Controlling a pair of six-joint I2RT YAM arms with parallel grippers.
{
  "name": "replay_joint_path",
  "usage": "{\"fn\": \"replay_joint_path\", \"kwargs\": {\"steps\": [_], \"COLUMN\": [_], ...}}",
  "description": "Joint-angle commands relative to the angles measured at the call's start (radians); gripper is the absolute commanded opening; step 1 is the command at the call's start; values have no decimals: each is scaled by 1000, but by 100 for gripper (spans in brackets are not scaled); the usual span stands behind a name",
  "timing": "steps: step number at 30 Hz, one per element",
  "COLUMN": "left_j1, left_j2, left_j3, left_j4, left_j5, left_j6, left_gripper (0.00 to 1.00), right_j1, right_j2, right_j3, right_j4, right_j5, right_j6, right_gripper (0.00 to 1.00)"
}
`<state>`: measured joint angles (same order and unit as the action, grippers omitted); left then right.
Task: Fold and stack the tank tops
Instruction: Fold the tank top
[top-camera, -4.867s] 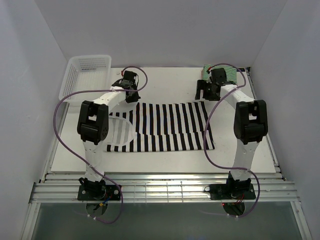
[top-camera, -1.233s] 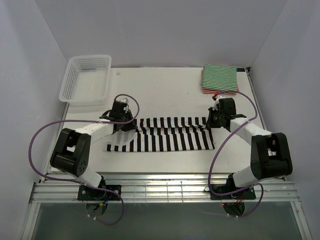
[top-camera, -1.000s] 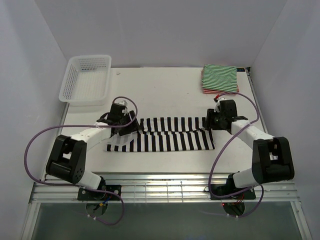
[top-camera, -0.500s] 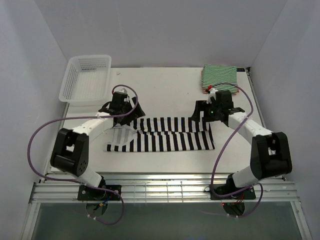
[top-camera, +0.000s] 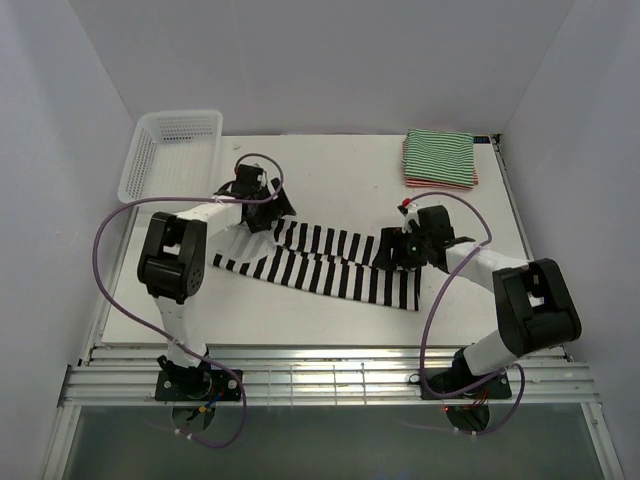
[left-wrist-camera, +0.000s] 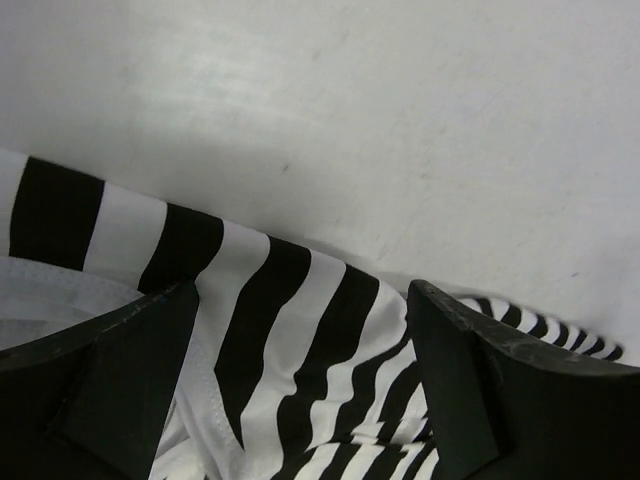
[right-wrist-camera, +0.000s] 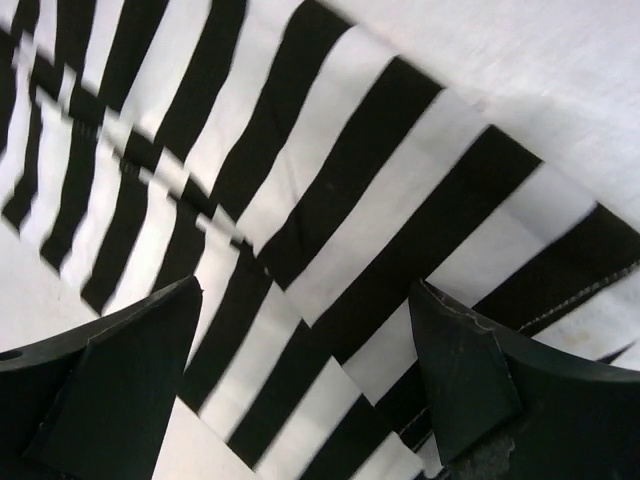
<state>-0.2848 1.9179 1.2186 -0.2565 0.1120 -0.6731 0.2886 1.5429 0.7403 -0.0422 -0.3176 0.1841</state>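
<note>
My left end effector (left-wrist-camera: 300, 340) stands wide open. Its two dark fingers (left-wrist-camera: 120, 370) are spread apart with nothing pinched between them. It hangs low over the far left end of the black-and-white broad-striped fabric tank top (left-wrist-camera: 280, 320), whose edge and white inner hem show beneath the gap. My right end effector (right-wrist-camera: 305, 350) is open just as wide and grips nothing. It looks down on the same top's stripes, where one layer lies folded over another along a stitched seam.

On the overhead camera, the top lies as a long, narrow, rumpled band slanting across the middle of the white tabletop (top-camera: 340, 170). Its left end sits farther from the arm bases and its right end nearer. The left end effector is at the band's far left corner and the right one is over its right part.

In the far right corner, a folded green-and-white thin-striped tank top (top-camera: 440, 155) rests on a folded red-and-white thin-striped tank top (top-camera: 440, 184). Only the lower one's edge peeks out, and the stack is well apart from the right end effector. A white plastic mesh basket (top-camera: 140, 160) stands in the far left corner, near the left end effector but not touching it.
</note>
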Motion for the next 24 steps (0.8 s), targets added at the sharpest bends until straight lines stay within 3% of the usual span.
{"fn": "replay_joint_path", "kwargs": {"steps": [1,5,9,11,14,18,24], "left_j1": [-7,-34,-86,-112,-132,-139,-143], "left_j2": [223,444,705,810,859,798,669], "left_j3": [115,430,927,1036,1108,1001,1038], "left_j4": [-12,-33,-153,-164,-104,40,73], "left_j5": [78,164,190,201,245,290,321], "left_j6": [55,101,112,95,57,18,24], "left_gripper": [98,98,98,98,98,98,98], "right_j1": [81,265,491,547,616,647,649], "right_j2": [-73,-159,-176,-155,-109,-87,-214], "right_j3": [-174,-265,-294,-270,-202,-102,7], "right_j4": [-84,-136,-127,-107,-71,-113,-278], "right_j5": [-11,51,51,38,18,44,219], "right_j6": [57,118,216,251,259,233,206], "right_gripper": [90,90,90,90,90,90,90]}}
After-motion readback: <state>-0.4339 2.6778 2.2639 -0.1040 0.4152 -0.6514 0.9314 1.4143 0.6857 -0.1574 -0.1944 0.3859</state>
